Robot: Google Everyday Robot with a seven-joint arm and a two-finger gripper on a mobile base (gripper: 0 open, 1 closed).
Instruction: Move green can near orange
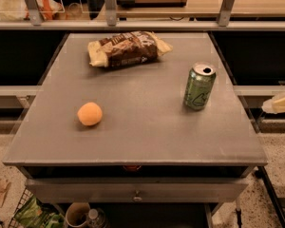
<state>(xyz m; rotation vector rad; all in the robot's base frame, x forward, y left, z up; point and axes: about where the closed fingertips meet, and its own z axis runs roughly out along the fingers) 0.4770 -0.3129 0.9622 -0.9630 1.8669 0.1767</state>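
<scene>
- Standing upright right of centre on the flat, matte grey table (142, 137): the green can (198, 87), a metal cylinder with a silver top.
- Orange (90, 114): round, matte, well apart to the can's left.
- Gripper (279, 102): pale shape off the table, right of the can, cut off by the frame edge; whether it is open or closed cannot be told.
- Snack bag (126, 48): crinkled, at the rear.
</scene>
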